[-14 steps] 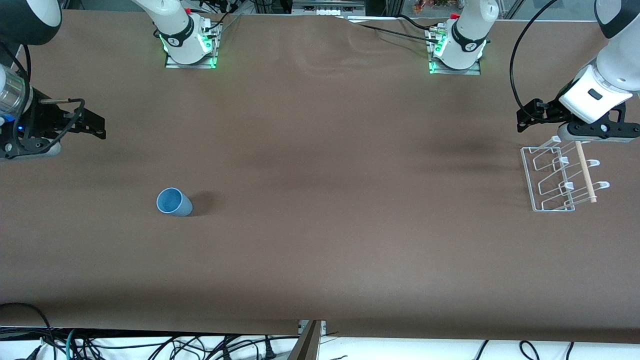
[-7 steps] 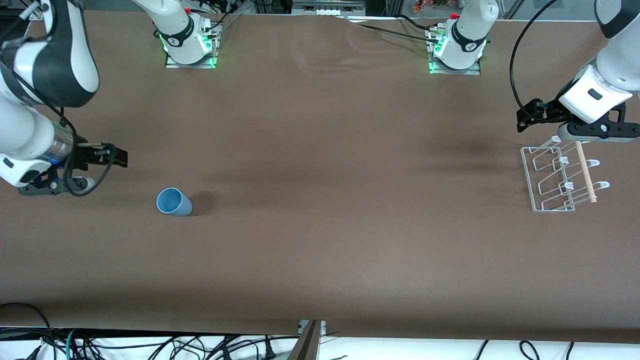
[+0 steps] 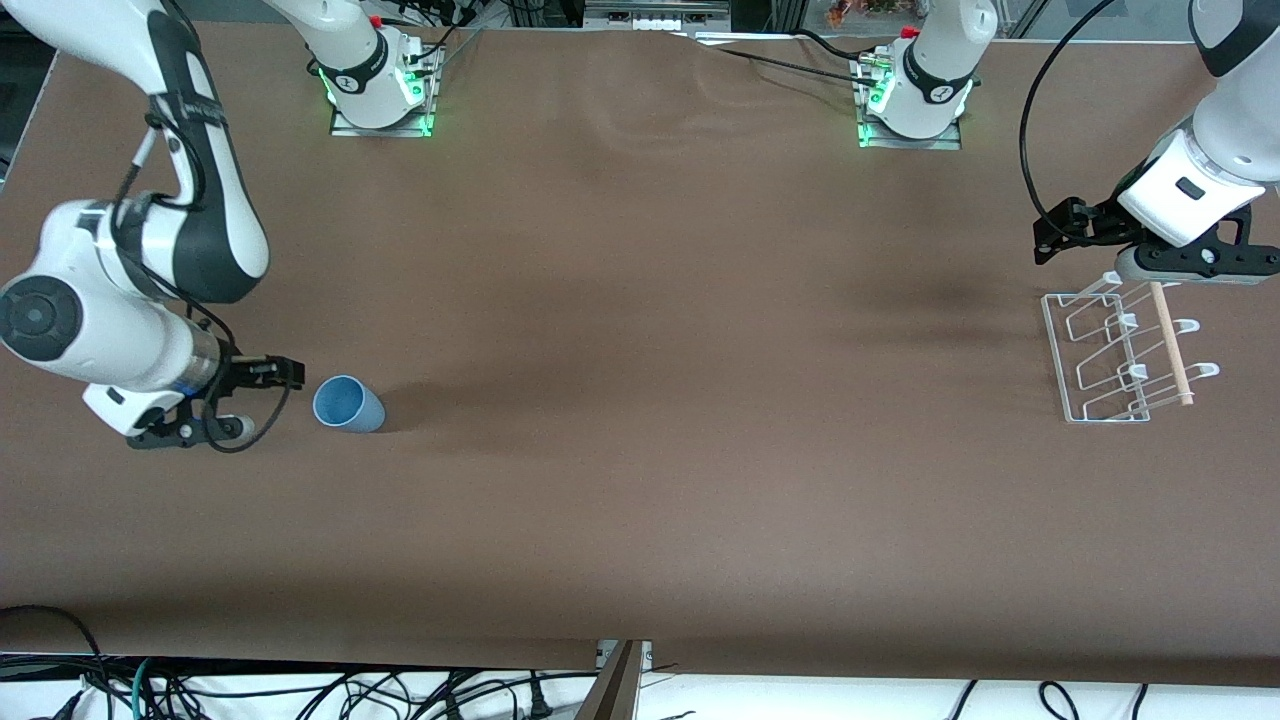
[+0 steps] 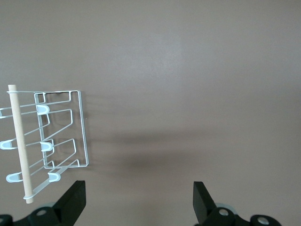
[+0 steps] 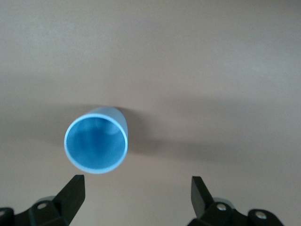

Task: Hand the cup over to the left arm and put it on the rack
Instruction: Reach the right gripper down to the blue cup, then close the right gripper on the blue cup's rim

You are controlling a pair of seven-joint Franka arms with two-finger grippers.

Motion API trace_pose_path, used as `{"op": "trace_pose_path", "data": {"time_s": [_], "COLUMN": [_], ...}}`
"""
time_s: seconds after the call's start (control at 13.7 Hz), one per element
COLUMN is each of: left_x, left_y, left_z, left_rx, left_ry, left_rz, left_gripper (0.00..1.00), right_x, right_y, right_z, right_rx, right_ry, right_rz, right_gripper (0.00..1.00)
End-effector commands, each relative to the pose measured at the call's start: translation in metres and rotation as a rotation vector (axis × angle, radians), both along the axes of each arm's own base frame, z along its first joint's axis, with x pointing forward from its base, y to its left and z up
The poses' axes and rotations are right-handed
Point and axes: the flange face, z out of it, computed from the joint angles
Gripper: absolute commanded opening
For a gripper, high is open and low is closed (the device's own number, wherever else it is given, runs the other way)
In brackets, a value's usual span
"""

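The light-blue cup (image 3: 348, 404) stands upright, mouth up, on the brown table toward the right arm's end. In the right wrist view the cup (image 5: 96, 140) sits just ahead of one open finger, outside the jaws. My right gripper (image 3: 280, 375) (image 5: 136, 194) is open and empty, over the table beside the cup. My left gripper (image 3: 1060, 235) (image 4: 138, 197) is open and empty, over the table at the edge of the white wire rack (image 3: 1120, 355) (image 4: 61, 136). The rack has a wooden dowel (image 3: 1170, 345) across its top and holds nothing.
Both arm bases (image 3: 380, 95) (image 3: 910, 105) stand along the table edge farthest from the front camera. Cables (image 3: 300, 695) hang below the edge nearest that camera. The brown tabletop (image 3: 650, 400) stretches between the cup and the rack.
My right arm has swung in from the table's end and come down beside the cup. The left arm, cup and rack have not moved.
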Motion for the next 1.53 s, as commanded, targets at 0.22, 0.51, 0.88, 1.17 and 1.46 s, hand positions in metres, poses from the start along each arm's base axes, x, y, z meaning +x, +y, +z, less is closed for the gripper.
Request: {"op": "trace_pose_path", "data": {"time_s": [0.22,0.51,0.88,1.17,1.46], "left_x": [0.001,0.001,0.001,0.0,0.0], "left_y": [-0.002,-0.002,-0.002,-0.002,-0.002], "left_z": [0.005,0.005,0.005,0.004,0.003], "left_rx": [-0.019,-0.019,-0.019,-0.018,-0.018], "left_ry": [0.003,0.003,0.003,0.014,0.017], "left_rz": [0.008,0.008,0.008,0.008,0.008], "left_gripper": [1.0,1.0,1.0,1.0,1.0], "right_x": [-0.003,-0.004,-0.01,-0.012,-0.011], "right_y": [0.002,0.002,0.002,0.002,0.004], "right_z": [-0.05,-0.07,-0.089,-0.094,-0.093], "right_rx": [0.078,0.074,0.07,0.069,0.071], "right_ry": [0.002,0.012,0.023,0.044,0.042], "right_rz": [-0.059,-0.059,-0.048,-0.048,-0.053], "right_gripper": [1.0,1.0,1.0,0.17,0.0]}}
